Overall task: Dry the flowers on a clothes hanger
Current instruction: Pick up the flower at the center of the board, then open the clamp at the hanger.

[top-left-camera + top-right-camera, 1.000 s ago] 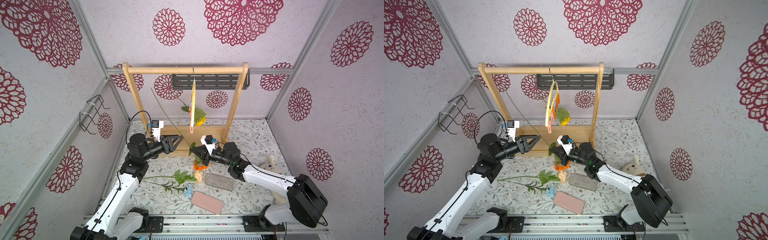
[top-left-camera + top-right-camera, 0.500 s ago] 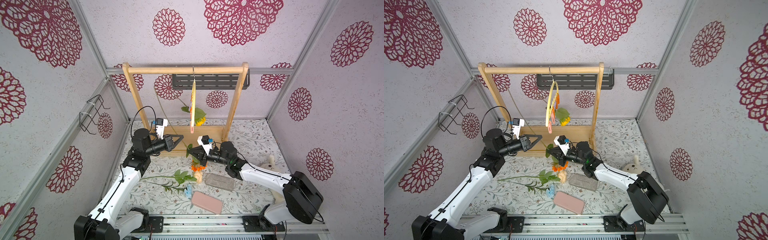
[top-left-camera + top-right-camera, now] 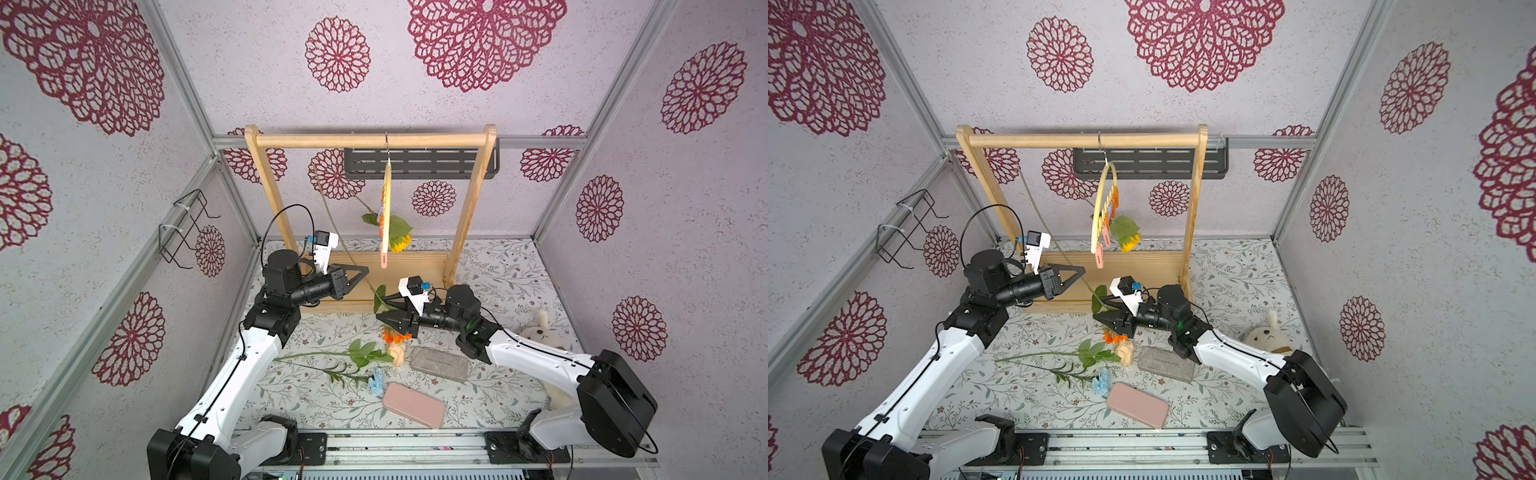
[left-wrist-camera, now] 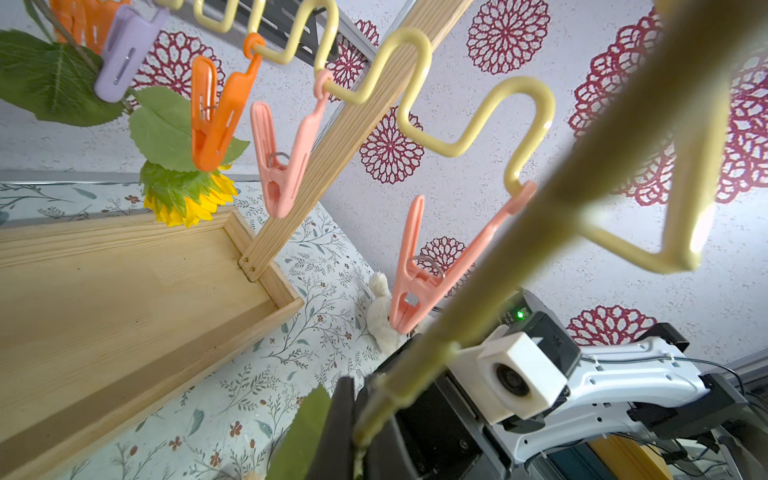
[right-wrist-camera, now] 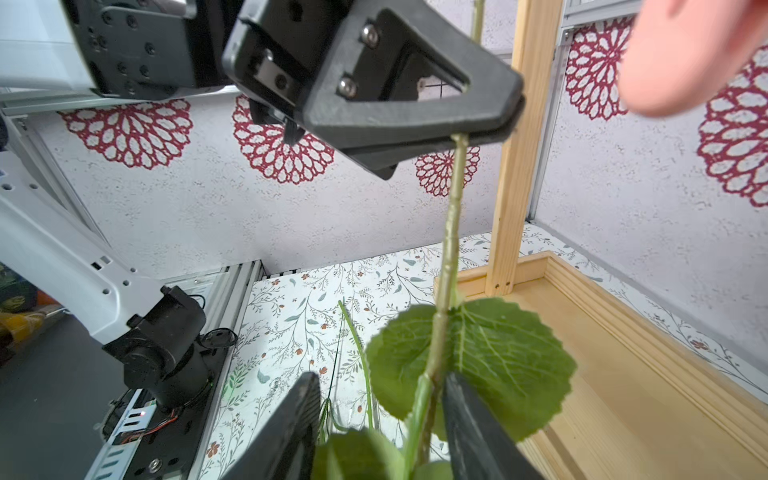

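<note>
**Grip.** We find the left gripper [image 3: 365, 271] clamped on the stem of the orange flower [image 3: 390, 336], left of centre and just in front of the wooden rack [image 3: 374, 139]. The right wrist view confirms it: the jaws are together, and the stem is caught only at their tips. The right gripper [image 3: 379, 316] sits lower on the same stem, just above the bloom. Its jaws stand apart with the stem and a leaf between them, not pinched. We judge that the left gripper alone carries the flower, bloom down, with the bare stem end slanting up and to the left.

**Task items.** The clothes hanger [image 3: 1100, 208] hangs by its hook from the rack's top bar at the far middle. The sunflower [image 3: 1130, 242] hangs there head down, held by the lilac clip [image 4: 124, 62]. The rose [image 3: 397, 353] and blue bloom [image 3: 376, 380] lie on the table [image 3: 507, 282] near centre, not yet hung.

**Risks noted.**
- A tip-only pinch on a thin stem may let the flower pivot or slide under the bloom's weight.
- The leaf between the right jaws may snag when that gripper leaves, tugging the stem out of the left grip.
- The hanger swings freely, so pressing the stem against the nearest pink clip [image 4: 415, 286] may push the clip away rather than seat the stem.
- The long free stem end may foul the sunflower's stem or the rack on the way up.
</note>
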Controlling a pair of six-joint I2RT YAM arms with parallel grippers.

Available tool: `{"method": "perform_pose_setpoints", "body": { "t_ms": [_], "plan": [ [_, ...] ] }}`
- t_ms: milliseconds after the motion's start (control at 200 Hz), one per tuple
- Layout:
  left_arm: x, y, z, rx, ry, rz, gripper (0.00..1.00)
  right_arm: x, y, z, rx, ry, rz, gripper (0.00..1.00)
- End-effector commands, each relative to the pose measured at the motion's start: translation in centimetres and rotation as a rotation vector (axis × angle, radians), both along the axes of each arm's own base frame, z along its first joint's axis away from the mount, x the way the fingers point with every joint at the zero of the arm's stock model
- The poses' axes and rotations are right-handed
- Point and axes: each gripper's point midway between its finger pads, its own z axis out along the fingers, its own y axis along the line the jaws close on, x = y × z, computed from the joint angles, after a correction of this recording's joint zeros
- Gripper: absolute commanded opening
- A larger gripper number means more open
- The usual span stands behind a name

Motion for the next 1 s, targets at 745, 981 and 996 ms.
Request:
{"method": "perform_pose_setpoints", "body": {
  "t_ms": [745,981,996],
  "plan": [
    [9.9,2.4,0.6,0.018,-0.077,0.261,0.00,11.5,-6.4,9.5,0.026,0.037,-0.258,0.59],
    [14.2,2.8,0.2,-0.030,-0.050,0.321,0.00,17.0,-5.6,10.4,0.029,0.032,-0.324,0.52],
    [14.4,2.7,0.3,-0.036,-0.052,0.319,0.00,17.3,-5.5,10.3,0.026,0.032,-0.326,0.52]
  ]
}}
